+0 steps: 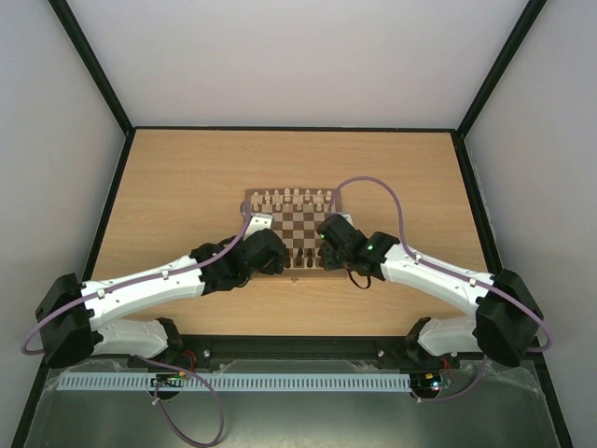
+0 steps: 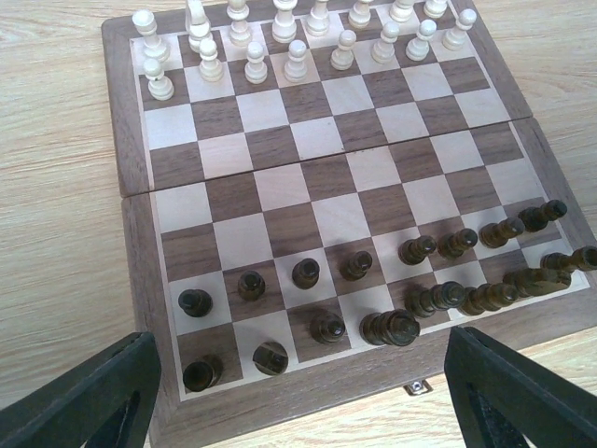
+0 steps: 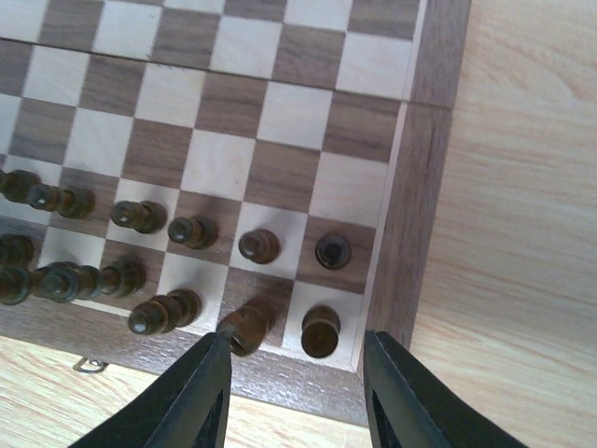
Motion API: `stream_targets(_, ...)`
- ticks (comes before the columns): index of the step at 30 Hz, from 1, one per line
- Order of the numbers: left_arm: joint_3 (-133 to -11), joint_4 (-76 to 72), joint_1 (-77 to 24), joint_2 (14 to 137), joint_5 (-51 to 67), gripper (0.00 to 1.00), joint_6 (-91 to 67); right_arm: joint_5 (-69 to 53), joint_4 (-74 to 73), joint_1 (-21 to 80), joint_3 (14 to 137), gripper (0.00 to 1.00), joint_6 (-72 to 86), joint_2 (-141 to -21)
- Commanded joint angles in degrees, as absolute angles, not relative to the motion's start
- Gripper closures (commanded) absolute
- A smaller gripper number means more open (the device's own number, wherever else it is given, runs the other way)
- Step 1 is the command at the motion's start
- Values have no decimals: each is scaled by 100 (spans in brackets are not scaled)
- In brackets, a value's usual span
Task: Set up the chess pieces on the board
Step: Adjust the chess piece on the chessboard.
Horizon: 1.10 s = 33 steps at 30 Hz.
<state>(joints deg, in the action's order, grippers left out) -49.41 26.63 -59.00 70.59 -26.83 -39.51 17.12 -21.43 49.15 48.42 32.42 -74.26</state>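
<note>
- Left gripper [image 2: 298,359] spread, empty, poised above the board [image 2: 126,121], near rows
- Right gripper [image 3: 297,343] spread wide to straddle the corner chess pieces [image 3: 320,331]; one leans and probably needs righting

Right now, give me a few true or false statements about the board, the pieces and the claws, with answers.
1. The white pieces sit on the board's far rows. True.
2. The left claw grips a dark piece. False: it is open and empty; the dark pieces sit on the near rows.
3. The board's middle rows hold no pieces. True.
4. The right claw is shut. False: it is open, over the board's near right corner.
</note>
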Motion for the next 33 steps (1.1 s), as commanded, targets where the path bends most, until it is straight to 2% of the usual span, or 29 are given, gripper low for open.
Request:
stream_targets(1, -4851, 2486, -5837, 6953, -2586, 13, -3777, 1637, -2691, 4900, 4951, 61, 3384, -7529)
stream_targets(19, -4685, 2389, -5730, 6893, -2464, 13, -3714, 1679, -2361, 4896, 4824, 62, 3360, -8123)
stream_targets(25, -4670, 2425, -5713, 6865, -2478, 13, -3714, 1661, -2286, 4872, 4782, 73, 3357, -8218)
stream_targets(33, -4682, 2421, -5704, 6889, -2473, 13, -3727, 1668, -2246, 4801, 4661, 77, 3342, -8159)
